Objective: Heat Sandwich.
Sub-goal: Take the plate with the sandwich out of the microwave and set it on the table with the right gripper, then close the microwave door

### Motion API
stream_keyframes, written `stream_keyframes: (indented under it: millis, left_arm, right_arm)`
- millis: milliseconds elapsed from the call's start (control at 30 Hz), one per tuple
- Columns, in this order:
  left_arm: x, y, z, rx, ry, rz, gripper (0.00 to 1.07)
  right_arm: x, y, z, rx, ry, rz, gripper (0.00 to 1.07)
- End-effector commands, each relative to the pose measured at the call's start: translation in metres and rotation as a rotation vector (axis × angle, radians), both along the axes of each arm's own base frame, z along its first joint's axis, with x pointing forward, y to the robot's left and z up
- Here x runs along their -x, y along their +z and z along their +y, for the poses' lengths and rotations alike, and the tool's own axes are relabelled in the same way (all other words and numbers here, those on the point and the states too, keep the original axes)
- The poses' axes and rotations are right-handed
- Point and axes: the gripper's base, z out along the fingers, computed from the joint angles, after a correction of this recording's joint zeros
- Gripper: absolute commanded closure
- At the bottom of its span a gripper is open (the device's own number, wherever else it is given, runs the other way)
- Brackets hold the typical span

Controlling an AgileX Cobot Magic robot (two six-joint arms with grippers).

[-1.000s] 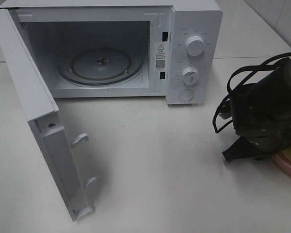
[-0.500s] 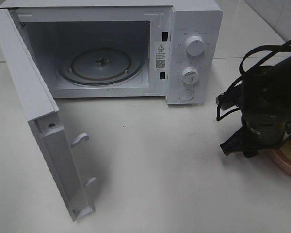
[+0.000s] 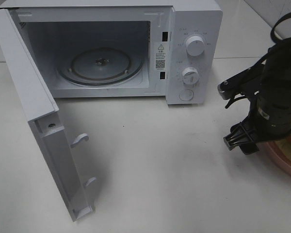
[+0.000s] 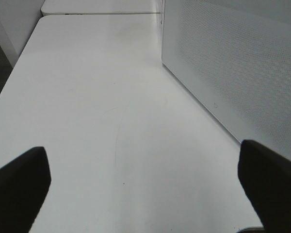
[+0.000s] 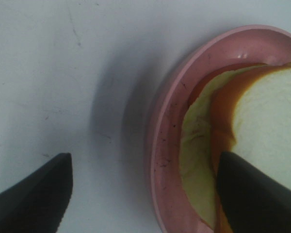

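Note:
The sandwich (image 5: 262, 116), white bread with an orange-brown crust and a pale green filling, lies on a round pink plate (image 5: 165, 145) at the table's right edge (image 3: 281, 162). My right gripper (image 5: 143, 194) hangs open just above the plate's rim. One finger (image 5: 34, 194) is over bare table, the other (image 5: 252, 194) over the sandwich, and nothing is held. In the exterior view the right arm (image 3: 276, 107) hides most of the plate and sandwich. My left gripper (image 4: 144, 189) is open and empty over the table beside the microwave's perforated side wall (image 4: 233, 63).
The white microwave (image 3: 194, 53) stands at the back with its door (image 3: 39, 121) swung wide open to the left. Its glass turntable (image 3: 101, 65) carries nothing. Black cables loop around the right arm. White table (image 3: 160, 165) lies in front of the oven.
My right gripper has opened wider and the arm has shifted right, turning above the pink plate. The left gripper and the microwave have not moved.

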Motion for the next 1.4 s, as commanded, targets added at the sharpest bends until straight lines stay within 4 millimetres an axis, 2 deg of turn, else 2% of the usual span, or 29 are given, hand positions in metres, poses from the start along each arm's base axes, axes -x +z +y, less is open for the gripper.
stream_keyframes:
  millis: [33,267,400,567,700,1000,1033,1267,1333,1400]
  left_arm:
    - [0.003,0.0,-0.001,0.007,-0.003,-0.035,0.05]
    - [0.003,0.0,-0.001,0.007,-0.003,-0.035,0.05]
    - [0.003,0.0,-0.001,0.007,-0.003,-0.035,0.05]
    - [0.003,0.0,-0.001,0.007,-0.003,-0.035,0.05]
    - [0.003,0.0,-0.001,0.007,-0.003,-0.035,0.05]
    - [0.003,0.0,-0.001,0.007,-0.003,-0.035,0.05]
    - [0.003,0.0,-0.001,0.007,-0.003,-0.035,0.05]
    - [0.003,0.0,-0.001,0.007,-0.003,-0.035,0.05]
    - [0.003,0.0,-0.001,0.007,-0.003,-0.035,0.05]
    - [0.003,0.0,-0.001,0.007,-0.003,-0.035,0.05]
  right_arm:
    - [0.006,0.016,-0.002,-0.018,0.035,0.001,0.29]
    - [0.02,0.044,-0.003,-0.089,0.081,-0.016,0.29]
    - [0.037,0.071,-0.005,-0.19,0.114,-0.059,0.29]
    - [0.048,0.085,-0.009,-0.216,0.126,-0.076,0.3]
    - [0.068,0.106,-0.017,-0.259,0.157,-0.099,0.3]
    - [0.099,0.132,-0.029,-0.328,0.193,-0.157,0.3]
    - [0.107,0.139,-0.033,-0.343,0.195,-0.181,0.3]
    - [0.133,0.154,-0.048,-0.367,0.188,-0.247,0.3]
    - [0.148,0.162,-0.056,-0.386,0.187,-0.294,0.3]
    - [0.152,0.163,-0.059,-0.39,0.187,-0.305,0.3]
